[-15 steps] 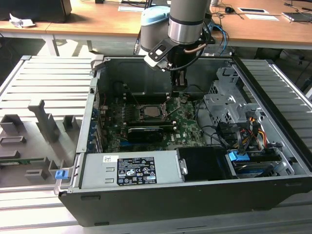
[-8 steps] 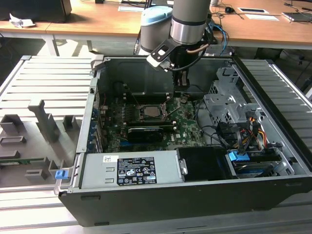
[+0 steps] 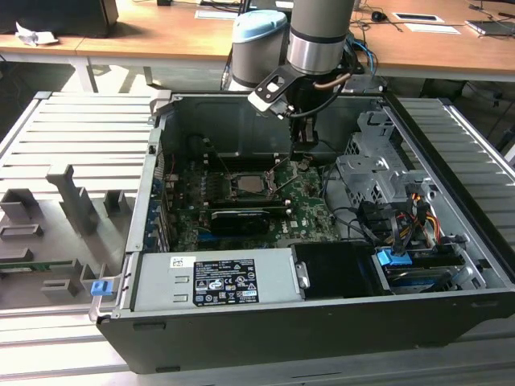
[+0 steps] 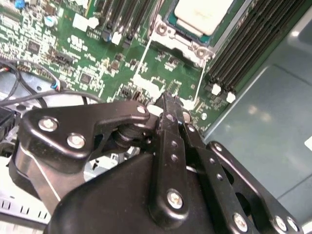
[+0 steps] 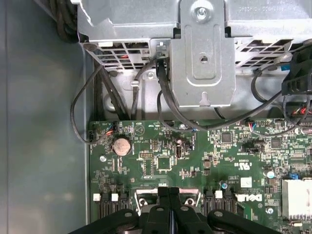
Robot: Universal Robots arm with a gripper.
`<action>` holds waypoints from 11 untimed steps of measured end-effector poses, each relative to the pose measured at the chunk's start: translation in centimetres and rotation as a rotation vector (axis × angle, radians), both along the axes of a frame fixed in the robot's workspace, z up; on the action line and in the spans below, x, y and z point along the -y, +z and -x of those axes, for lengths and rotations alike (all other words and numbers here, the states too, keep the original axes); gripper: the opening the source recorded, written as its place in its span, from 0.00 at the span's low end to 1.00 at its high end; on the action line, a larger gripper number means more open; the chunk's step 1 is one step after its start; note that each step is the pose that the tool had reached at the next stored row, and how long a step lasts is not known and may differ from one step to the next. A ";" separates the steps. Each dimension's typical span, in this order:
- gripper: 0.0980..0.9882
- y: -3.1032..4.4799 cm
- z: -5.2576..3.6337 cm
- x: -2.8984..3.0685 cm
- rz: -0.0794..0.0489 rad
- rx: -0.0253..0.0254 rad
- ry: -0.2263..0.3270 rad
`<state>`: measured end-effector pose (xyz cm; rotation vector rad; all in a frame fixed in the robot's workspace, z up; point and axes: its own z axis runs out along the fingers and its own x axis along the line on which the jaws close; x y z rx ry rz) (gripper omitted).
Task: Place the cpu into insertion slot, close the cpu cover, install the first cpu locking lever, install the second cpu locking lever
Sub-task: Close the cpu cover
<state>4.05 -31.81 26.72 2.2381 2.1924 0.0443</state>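
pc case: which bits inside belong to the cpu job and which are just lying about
Job in hand:
cpu, seated in its socket
cpu cover, framing it
thin locking lever
hand, shut, low over the board

Just lying about:
long black card
power supply
drive cage
coin battery

A grey ribbed metal table (image 3: 72,129) carries everything. An open black computer case (image 3: 241,346) lies on its middle, reaching close to the near edge. Several grey holder blocks (image 3: 71,201) stand on the surface toward the edge on the exterior view's left, beside the case.
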 end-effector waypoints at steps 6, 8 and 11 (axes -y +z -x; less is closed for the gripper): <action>0.01 -0.06 -0.12 0.00 0.000 0.0000 0.000; 0.01 -0.07 -0.17 0.00 0.000 0.0000 0.000; 0.01 -0.10 -0.29 0.00 0.000 0.0000 0.000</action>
